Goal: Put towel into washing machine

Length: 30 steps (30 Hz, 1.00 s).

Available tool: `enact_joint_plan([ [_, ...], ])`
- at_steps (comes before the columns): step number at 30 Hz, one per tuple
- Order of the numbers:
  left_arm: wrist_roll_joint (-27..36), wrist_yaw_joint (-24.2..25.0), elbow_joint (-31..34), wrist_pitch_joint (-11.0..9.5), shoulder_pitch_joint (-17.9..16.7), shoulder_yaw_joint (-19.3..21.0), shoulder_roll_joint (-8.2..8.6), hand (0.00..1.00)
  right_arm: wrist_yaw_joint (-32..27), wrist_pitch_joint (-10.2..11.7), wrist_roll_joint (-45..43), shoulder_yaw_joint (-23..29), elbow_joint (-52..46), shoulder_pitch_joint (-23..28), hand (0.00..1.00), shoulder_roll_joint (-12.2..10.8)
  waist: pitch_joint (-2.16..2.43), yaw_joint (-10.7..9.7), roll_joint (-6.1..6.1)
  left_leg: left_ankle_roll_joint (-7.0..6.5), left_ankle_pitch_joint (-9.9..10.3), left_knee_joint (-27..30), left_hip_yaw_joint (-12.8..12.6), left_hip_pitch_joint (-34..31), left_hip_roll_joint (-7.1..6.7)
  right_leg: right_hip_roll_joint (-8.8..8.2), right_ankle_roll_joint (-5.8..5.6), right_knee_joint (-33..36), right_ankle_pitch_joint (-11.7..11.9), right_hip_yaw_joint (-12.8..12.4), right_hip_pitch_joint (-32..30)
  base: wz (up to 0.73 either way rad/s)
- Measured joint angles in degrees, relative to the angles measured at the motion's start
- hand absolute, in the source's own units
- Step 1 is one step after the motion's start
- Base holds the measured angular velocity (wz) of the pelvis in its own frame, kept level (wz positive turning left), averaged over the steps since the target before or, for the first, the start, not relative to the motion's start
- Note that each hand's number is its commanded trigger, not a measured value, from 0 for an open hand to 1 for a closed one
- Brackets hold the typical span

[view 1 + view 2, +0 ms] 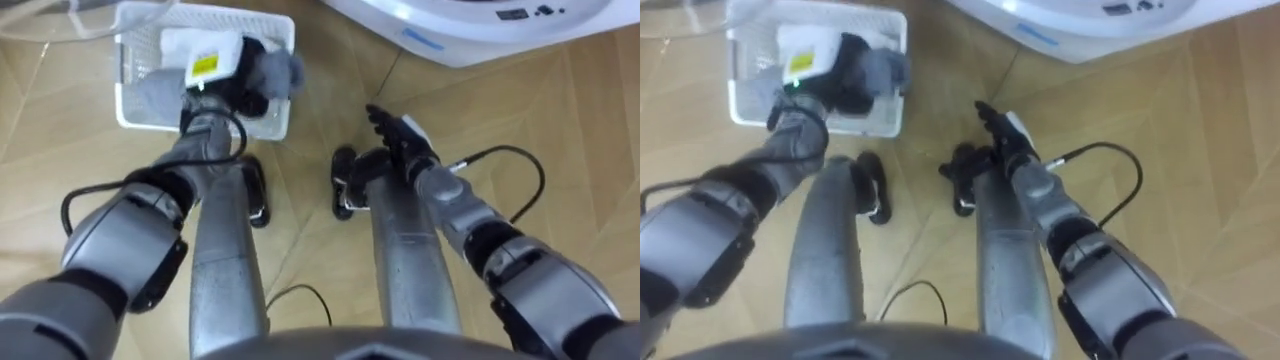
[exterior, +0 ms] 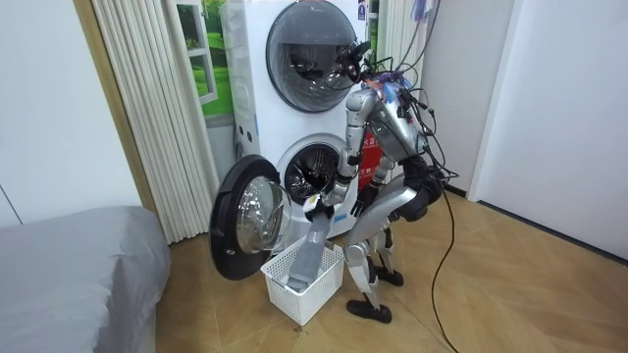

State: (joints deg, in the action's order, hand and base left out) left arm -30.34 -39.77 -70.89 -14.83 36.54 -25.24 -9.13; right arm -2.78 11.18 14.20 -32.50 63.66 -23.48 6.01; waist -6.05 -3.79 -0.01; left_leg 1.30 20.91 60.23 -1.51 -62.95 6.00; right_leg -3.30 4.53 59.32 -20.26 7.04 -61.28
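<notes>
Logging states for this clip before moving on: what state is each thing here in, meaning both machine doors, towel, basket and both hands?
Lower washing machine door: swung open.
Upper machine door: shut.
Towel: hanging from the left hand, lower end in the basket.
Basket: upright on the floor by the open door.
Left hand: shut on the towel, above the basket.
Right hand: open, holding nothing, by the knee.

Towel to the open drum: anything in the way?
Nothing visible. The left hand holds the towel above the basket, right before the drum opening; the door is swung wide to the room view's left.
</notes>
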Motion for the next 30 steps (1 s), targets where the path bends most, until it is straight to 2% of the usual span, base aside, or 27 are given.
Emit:
enact_joint_plan([
  [2,4.07,-2.7,2.45,-0.72,-1.66,0.71,-0.5,1.0,-0.12,0.0,-1.43,0.02,-0.71,1.62,0.0,0.34,0.17,0.05,0.36,-0.04,-0.59,-2.16,-0.05,2.85,-0.83,-0.65,-0.15,-1.38,-0.02,0.03,2.62,0.16],
  [4,7.04,-3.32,5.69,-1.08,-2.97,1.49,-0.85,1.0,0.09,0.02,-1.78,-0.07,-1.62,2.86,0.0,0.88,0.36,0.82,0.67,-0.16,-1.23,-3.87,-0.33,4.34,-0.83,-0.74,-0.29,-2.94,0.36,0.13,4.14,0.1],
  [6,12.25,-3.44,8.16,-2.56,-4.28,1.97,-0.99,1.0,0.51,0.01,-2.09,-0.06,-1.62,3.54,0.0,0.96,0.5,1.15,0.89,-0.16,-1.77,-5.61,-0.35,5.9,-0.85,-0.76,-0.26,-4.7,0.83,0.41,5.78,0.06],
  [8,21.55,-2.79,12.06,-3.38,-6.82,1.74,-1.04,1.0,0.99,0.0,-2.06,-0.04,-3.05,4.65,0.0,1.29,0.91,1.13,1.37,-0.23,-2.22,-7.57,-0.56,7.69,-0.9,-0.76,-0.49,-6.6,1.07,0.57,7.74,0.08],
  [9,24.22,-2.15,13.18,-3.57,-7.62,1.72,-1.04,1.0,1.08,0.0,-2.06,0.02,-3.46,4.84,0.0,1.46,0.95,1.14,1.41,-0.24,-2.24,-7.96,-0.69,8.27,-0.91,-0.75,-0.52,-6.94,1.11,0.49,8.23,0.0],
  [11,35.07,2.21,17.31,-3.95,-10.82,1.75,-0.9,1.0,1.99,0.03,-3.71,0.07,-4.13,5.28,0.0,1.72,1.64,0.96,1.57,-0.22,-2.79,-10.2,-0.87,10.28,-1.59,-1.24,-0.65,-8.57,1.17,0.48,10.0,0.08],
  [12,37.92,3.68,18.01,-3.98,-11.22,1.55,-0.86,1.0,2.24,0.01,-4.31,0.13,-4.35,5.4,0.0,1.59,1.77,0.85,1.49,-0.28,-3.04,-10.89,-0.93,10.75,-1.79,-1.46,-0.72,-8.99,1.21,0.52,10.45,0.23],
  [14,50.05,11.04,18.95,-4.13,-11.46,-0.21,-1.0,1.0,3.71,-0.14,-6.03,0.25,-5.4,5.63,0.0,2.42,2.45,1.06,1.25,-0.5,-3.99,-12.83,-1.29,12.1,-1.97,-1.81,-0.92,-10.92,1.57,0.99,11.93,0.17],
  [15,53.05,13.33,19.23,-4.13,-11.62,-0.46,-1.01,1.0,4.28,-0.18,-6.46,0.29,-5.77,5.62,0.0,2.44,2.54,1.13,1.09,-0.53,-4.12,-13.09,-1.42,12.5,-1.91,-1.8,-0.93,-11.38,1.68,1.03,12.35,0.04],
  [16,58.81,17.51,19.57,-4.13,-12.13,-1.53,-1.09,1.0,5.02,-0.18,-7.8,0.2,-6.09,5.64,0.0,2.36,2.92,1.15,1.01,-0.54,-4.32,-13.76,-1.46,13.18,-1.93,-1.77,-1.01,-12.17,1.86,1.15,13.03,0.0],
  [17,64.75,22.03,20.0,-4.11,-12.87,-2.63,-1.12,1.0,5.57,-0.32,-8.29,0.29,-6.14,5.69,0.0,2.23,2.94,1.03,0.98,-0.59,-4.43,-14.61,-1.46,14.27,-2.02,-1.78,-1.12,-13.02,2.01,1.27,14.27,0.04],
  [19,71.47,28.67,21.0,-3.91,-14.49,-4.23,-1.03,1.0,6.25,-0.81,-9.06,1.21,-6.44,5.69,0.0,1.9,3.13,0.79,0.75,-0.7,-5.07,-16.31,-1.41,16.01,-2.57,-2.0,-1.5,-14.62,2.3,1.31,16.02,0.08],
  [23,81.4,42.57,22.44,-1.89,-16.38,-5.59,-0.81,1.0,8.48,-2.19,-11.13,3.94,-8.22,6.15,0.0,1.39,3.31,0.6,0.66,-1.08,-6.06,-18.94,-1.31,17.76,-2.64,-1.74,-1.96,-18.42,3.92,1.99,18.39,0.01],
  [24,82.88,44.11,22.44,-1.21,-16.38,-5.93,-0.75,1.0,8.73,-2.51,-11.39,4.36,-8.24,6.09,0.0,1.37,3.32,0.55,0.67,-1.12,-6.08,-19.01,-1.22,17.87,-2.69,-1.75,-2.04,-18.64,3.99,2.17,18.63,0.09],
  [26,86.65,49.13,22.43,1.4,-16.39,-6.69,-0.67,1.0,9.33,-3.49,-11.63,5.35,-8.26,5.97,0.0,1.26,3.32,0.36,0.68,-1.31,-6.19,-19.02,-1.03,18.0,-2.79,-1.73,-2.3,-19.2,4.14,2.57,19.31,0.09],
  [30,87.21,54.26,22.51,3.79,-16.7,-7.86,-1.59,1.0,10.98,-4.66,-11.9,6.3,-8.27,5.79,0.0,1.32,3.35,0.58,0.8,-1.43,-6.26,-19.56,-1.02,18.76,-2.79,-1.76,-2.45,-19.81,4.42,2.42,20.1,0.0],
])
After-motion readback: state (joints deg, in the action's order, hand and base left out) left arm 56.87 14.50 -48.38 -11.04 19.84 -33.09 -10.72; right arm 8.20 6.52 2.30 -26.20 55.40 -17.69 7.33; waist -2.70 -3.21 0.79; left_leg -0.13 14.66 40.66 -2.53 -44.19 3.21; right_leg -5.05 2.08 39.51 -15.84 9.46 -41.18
